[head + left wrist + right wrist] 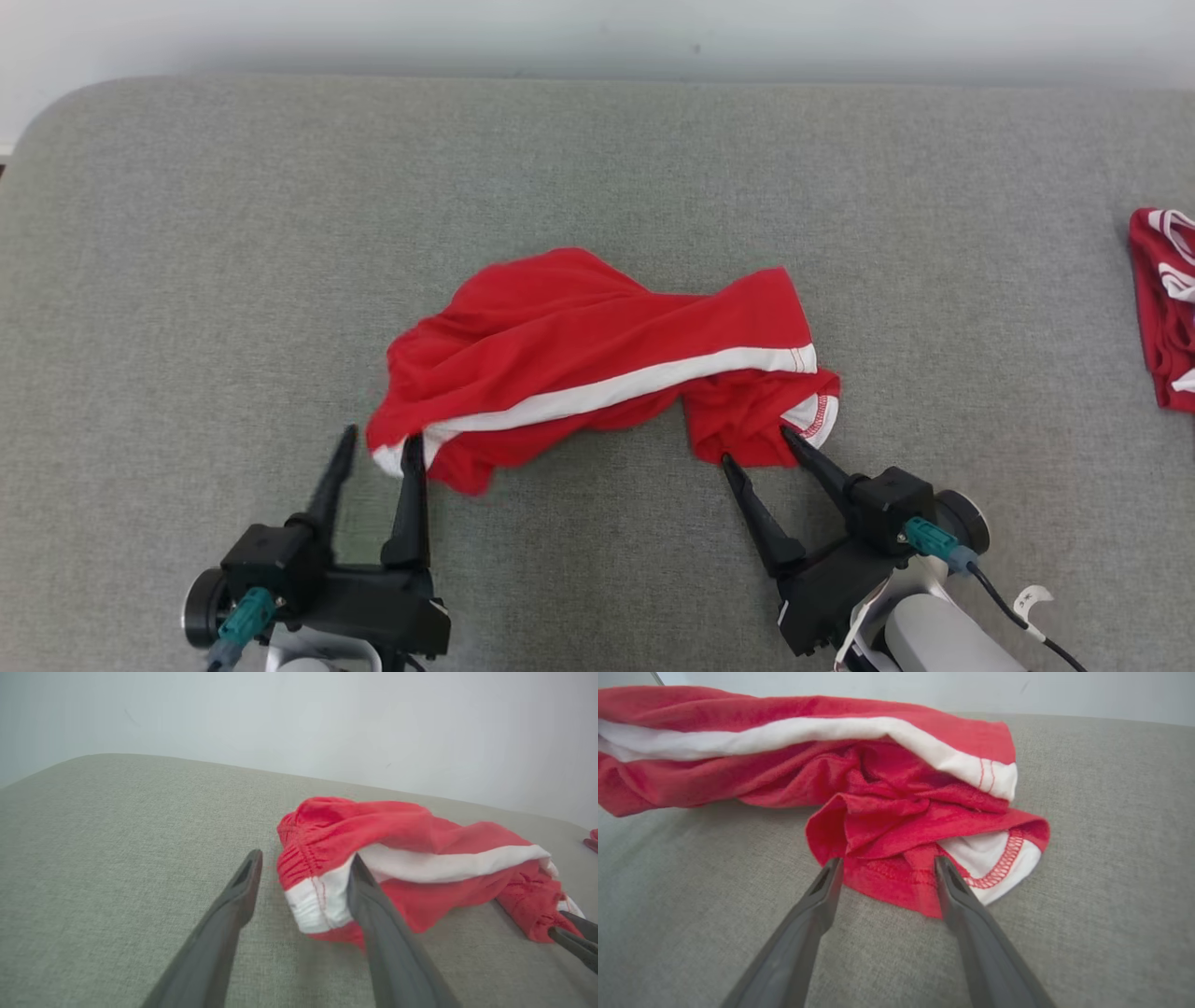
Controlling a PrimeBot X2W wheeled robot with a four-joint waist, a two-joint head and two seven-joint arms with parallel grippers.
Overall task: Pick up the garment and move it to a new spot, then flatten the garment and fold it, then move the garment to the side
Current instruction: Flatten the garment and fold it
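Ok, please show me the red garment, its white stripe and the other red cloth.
red garment point(551, 317), head view, its upper red fold.
white stripe point(616, 389), head view, the stripe's middle.
other red cloth point(1155, 327), head view, its red middle.

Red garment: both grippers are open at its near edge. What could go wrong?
The red garment lies bunched; the right gripper faces a crumpled hem and may pinch several layers.
The left gripper has one finger at the white corner, the other over gray surface; it may miss.
At far right lies another red garment; they might mix.
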